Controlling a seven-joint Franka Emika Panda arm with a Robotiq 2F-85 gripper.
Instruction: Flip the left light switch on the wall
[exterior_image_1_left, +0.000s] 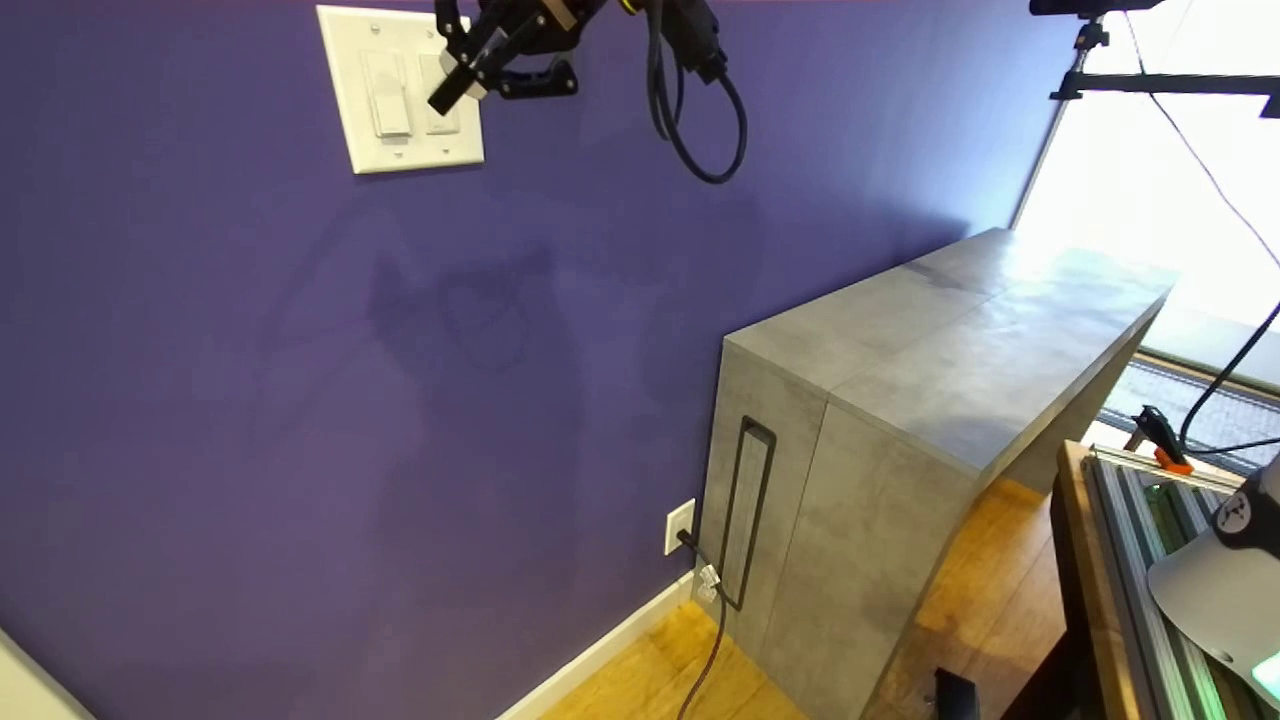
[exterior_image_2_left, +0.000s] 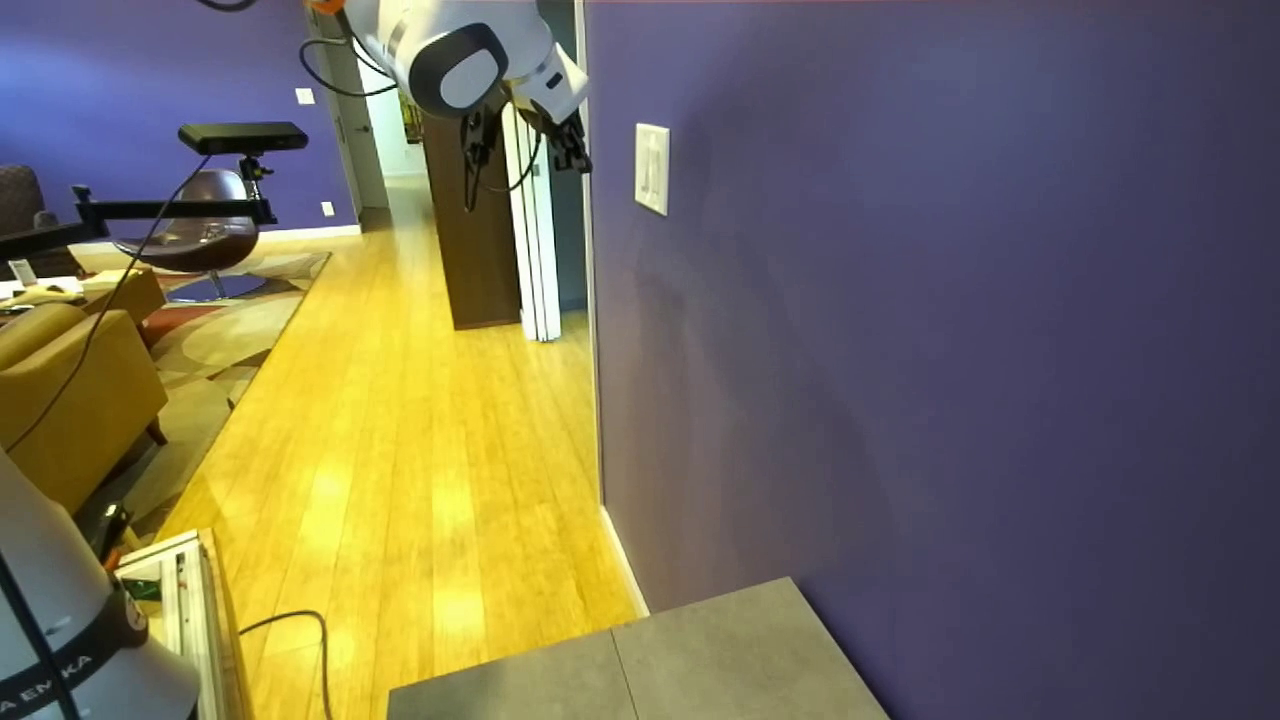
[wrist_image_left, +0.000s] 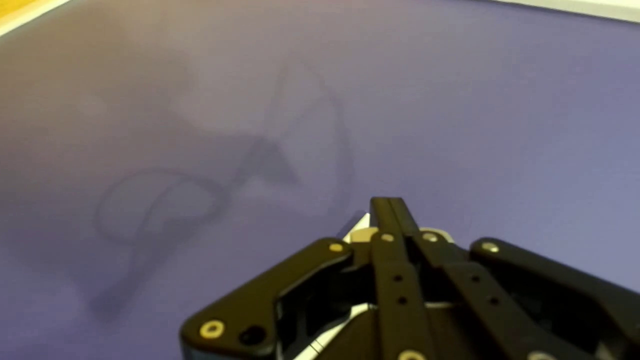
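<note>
The purple-blue wall (exterior_image_1_left: 250, 400) carries one switch plate (exterior_image_1_left: 351, 95) with two rockers: the left light switch (exterior_image_1_left: 389, 97) and its right-hand twin (exterior_image_1_left: 441, 122). In an exterior view the gripper (exterior_image_1_left: 441, 102), two fingers (wrist_image_left: 381, 215) pressed together, overlaps the twin; contact unclear.

- The cabinet (exterior_image_1_left: 880, 360) is mottled concrete grey, crossed by thin dark seams, with a black-lined long rectangle on its end.
- The wall (exterior_image_1_left: 430, 400) along the cabinet's back is deep purple-blue, smudged with soft, darker shadows.
- The switch plate (exterior_image_1_left: 345, 100), higher than the cabinet, is off-white, and so is the left light switch (exterior_image_1_left: 387, 95).
- The outlet plate (exterior_image_1_left: 679, 526) just beside the cabinet is white; its plug (exterior_image_1_left: 685, 538) is black.
- The baseboard (exterior_image_1_left: 600, 652) reaching the cabinet is pale cream.
- The floor (exterior_image_2_left: 420, 430) around the cabinet is honey-yellow, striped with fine plank lines.
- The gripper (wrist_image_left: 387, 202), higher than the cabinet, is black, dotted with brass-toned screws.
- The sofa (exterior_image_2_left: 90, 390), well apart from the cabinet, is mustard-tan.
- The rug (exterior_image_2_left: 220, 335), farther from the cabinet, mixes beige, grey and rust-red curves.
</note>
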